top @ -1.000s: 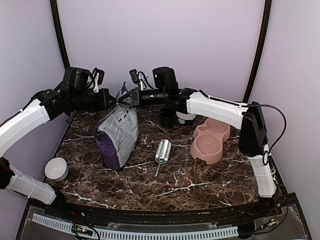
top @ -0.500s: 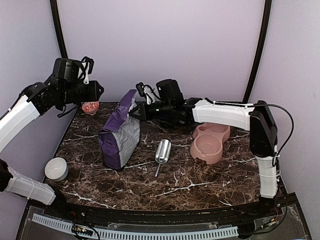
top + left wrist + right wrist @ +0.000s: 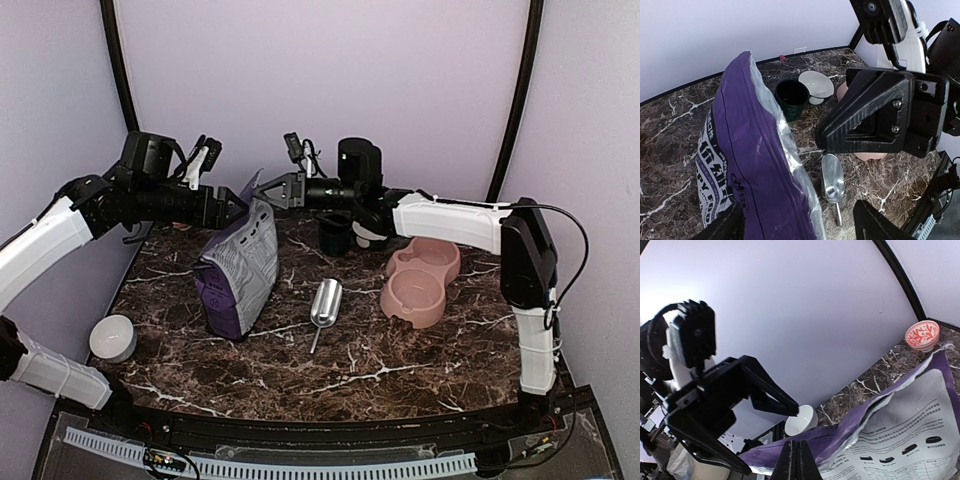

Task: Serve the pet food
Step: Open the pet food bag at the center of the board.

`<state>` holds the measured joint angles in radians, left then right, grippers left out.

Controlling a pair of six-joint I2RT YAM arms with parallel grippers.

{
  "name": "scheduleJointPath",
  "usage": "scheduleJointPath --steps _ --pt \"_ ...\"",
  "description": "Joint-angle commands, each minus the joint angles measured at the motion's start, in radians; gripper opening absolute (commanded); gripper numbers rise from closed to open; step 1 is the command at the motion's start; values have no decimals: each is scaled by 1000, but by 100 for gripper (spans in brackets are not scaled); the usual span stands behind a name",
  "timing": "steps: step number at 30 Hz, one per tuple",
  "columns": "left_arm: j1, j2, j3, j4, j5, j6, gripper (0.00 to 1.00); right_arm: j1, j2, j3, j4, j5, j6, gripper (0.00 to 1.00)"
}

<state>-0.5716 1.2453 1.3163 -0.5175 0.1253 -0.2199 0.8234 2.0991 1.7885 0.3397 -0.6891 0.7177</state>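
left gripper (image 3: 234, 202) spread around the bag (image 3: 240, 272) top, right gripper (image 3: 264, 190) pressed together just clear of its rim.

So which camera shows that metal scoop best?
The top view: the scoop lies whole and unblocked between the bag and the pink bowl. The left wrist view also has it, closer but crowded against the bag's edge. The right wrist view doesn't show it.
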Motion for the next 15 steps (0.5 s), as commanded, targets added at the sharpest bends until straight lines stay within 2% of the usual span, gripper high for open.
scheduleJointPath --steps 1,4,7,11,13,15 --pt "-2 38 29 1 55 4 75 -5 14 3 179 -79 99 0" --pt "-1 61 47 -13 50 2 70 -8 14 -9 179 -78 98 0" --pt "-1 48 58 -40 55 25 66 -21 -30 -52 68 4 37 1" --pt "-2 32 92 -177 33 95 64 -27 -105 -122 -109 139 -63 35" --pt "-1 25 109 -231 19 122 64 -26 -121 -139 -156 158 -80 45" --pt "-3 29 137 -279 15 135 63 -25 -125 -153 -159 160 -77 49"
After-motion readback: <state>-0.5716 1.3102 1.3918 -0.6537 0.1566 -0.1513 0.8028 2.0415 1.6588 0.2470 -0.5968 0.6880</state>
